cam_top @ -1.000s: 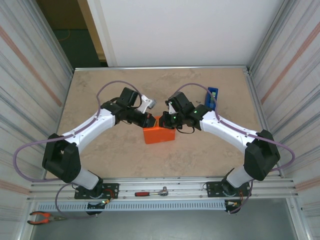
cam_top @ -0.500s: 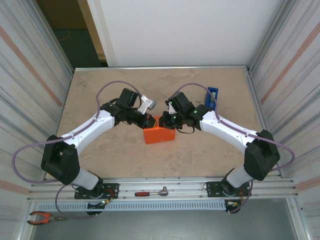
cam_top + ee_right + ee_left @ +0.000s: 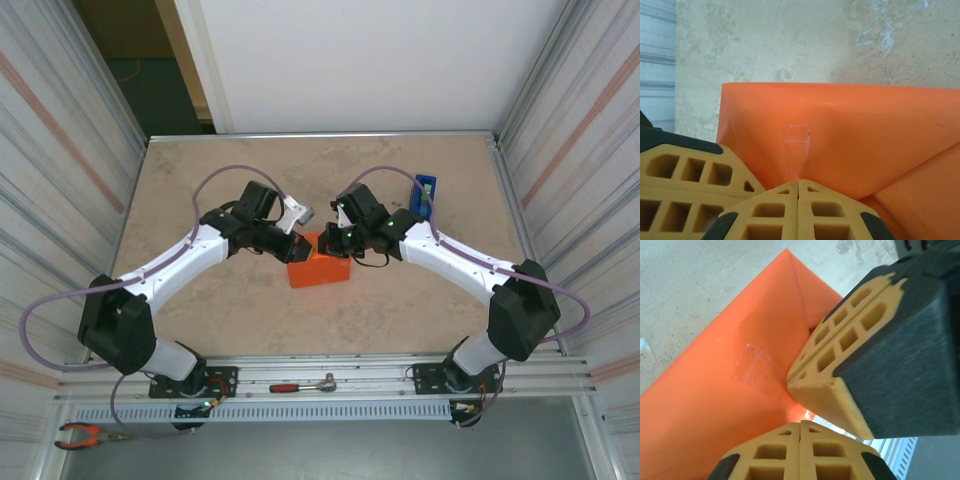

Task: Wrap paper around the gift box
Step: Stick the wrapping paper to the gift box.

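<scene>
The paper (image 3: 318, 270) is folded into an orange parcel in the middle of the table, and the gift box is hidden inside it. Both grippers meet at the parcel's far top edge. My left gripper (image 3: 300, 246) is shut, its tips (image 3: 800, 422) resting on the orange paper (image 3: 715, 405) beside a clear tape strip (image 3: 757, 371). My right gripper (image 3: 328, 244) is shut too. Its tips (image 3: 798, 181) touch the lower end of a tape strip (image 3: 796, 142) on the paper (image 3: 880, 135). Nothing shows between either pair of jaws.
A blue tape dispenser (image 3: 426, 192) stands upright at the back right, behind the right arm. A red-handled ratchet (image 3: 303, 384) lies on the front rail and pliers (image 3: 85, 434) lie at the front left. Corrugated walls close in both sides.
My left arm's wrist has shifted slightly right, closer over the parcel's edge. The right arm and the parcel have not moved.
</scene>
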